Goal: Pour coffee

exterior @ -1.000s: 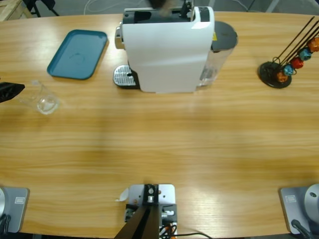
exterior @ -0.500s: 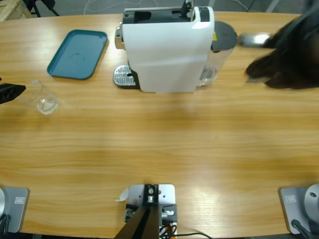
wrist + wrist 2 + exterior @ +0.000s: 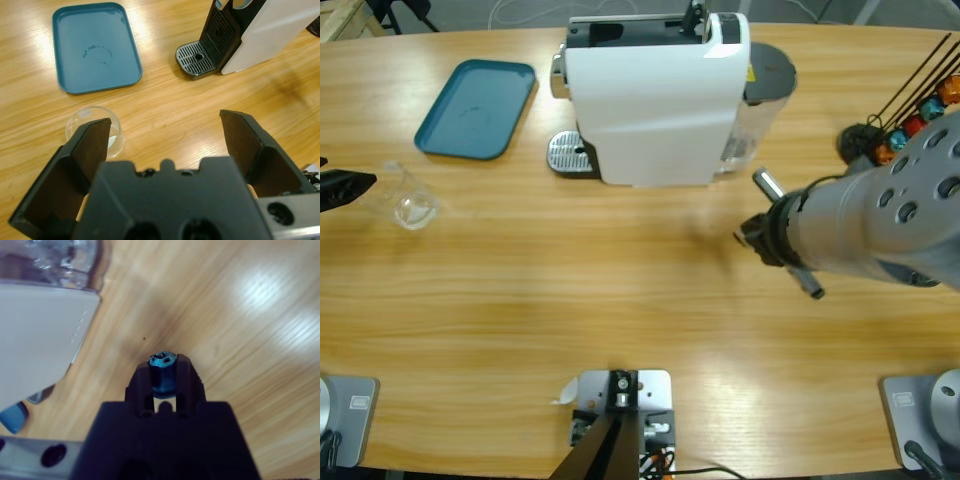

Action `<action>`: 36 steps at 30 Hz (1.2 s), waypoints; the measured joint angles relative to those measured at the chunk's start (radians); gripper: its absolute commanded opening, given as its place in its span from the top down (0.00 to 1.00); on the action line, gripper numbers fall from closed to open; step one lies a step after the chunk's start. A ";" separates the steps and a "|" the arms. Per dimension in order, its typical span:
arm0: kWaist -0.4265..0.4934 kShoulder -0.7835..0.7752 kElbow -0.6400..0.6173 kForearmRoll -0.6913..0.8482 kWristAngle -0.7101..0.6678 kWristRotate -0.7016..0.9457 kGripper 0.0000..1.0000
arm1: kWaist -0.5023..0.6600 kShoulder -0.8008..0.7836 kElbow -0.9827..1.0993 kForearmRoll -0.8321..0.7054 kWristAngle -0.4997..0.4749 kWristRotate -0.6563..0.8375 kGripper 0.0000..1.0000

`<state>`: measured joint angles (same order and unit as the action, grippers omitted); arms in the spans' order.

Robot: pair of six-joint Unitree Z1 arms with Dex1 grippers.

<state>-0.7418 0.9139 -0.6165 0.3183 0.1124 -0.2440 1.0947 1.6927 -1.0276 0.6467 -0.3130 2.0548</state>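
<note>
No coffee shows in any view. A clear glass tumbler (image 3: 412,200) (image 3: 116,140) stands empty at the table's left. My left gripper (image 3: 348,186) (image 3: 165,122) hovers just left of it, jaws wide open, with nothing between them. The white coffee machine (image 3: 655,100) (image 3: 260,30) (image 3: 35,340) stands at the back middle, its metal drip tray (image 3: 565,153) (image 3: 197,59) bare. My right gripper (image 3: 748,235) (image 3: 163,369) is shut on a small blue capsule (image 3: 162,371), low over the wood right of the machine's front.
A teal tray (image 3: 478,108) (image 3: 95,47) lies at the back left. A black wire capsule holder (image 3: 880,140) with coloured capsules stands at the back right, partly behind the right arm. The machine's clear water tank (image 3: 760,100) (image 3: 55,260) is on its right side.
The right arm swept in from the back right, past the capsule holder, to the table right of the machine, now gripping a blue capsule. The left gripper and tumbler stayed put.
</note>
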 measured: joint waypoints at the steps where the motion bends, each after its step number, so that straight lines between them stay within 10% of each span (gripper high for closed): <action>1: 0.000 0.001 0.000 0.000 0.000 0.000 0.06 | 0.000 0.003 0.019 -0.024 0.007 0.032 1.00; 18: 0.000 0.012 0.000 0.000 0.000 0.000 0.06 | 0.000 0.104 0.103 -0.179 0.070 0.303 1.00; 20: 0.000 0.012 0.000 0.000 0.000 0.000 0.06 | 0.000 0.105 0.104 -0.185 0.070 0.307 0.60; 26: 0.000 0.012 0.000 0.000 0.000 0.000 0.06 | 0.000 0.110 0.113 -0.189 0.068 0.308 0.06; 36: 0.000 0.012 0.000 0.000 -0.004 0.000 0.06 | -0.001 0.104 0.118 -0.191 0.037 0.263 0.00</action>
<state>-0.7418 0.9255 -0.6165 0.3183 0.1084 -0.2440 1.0941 1.7963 -0.9097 0.4557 -0.2763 2.3178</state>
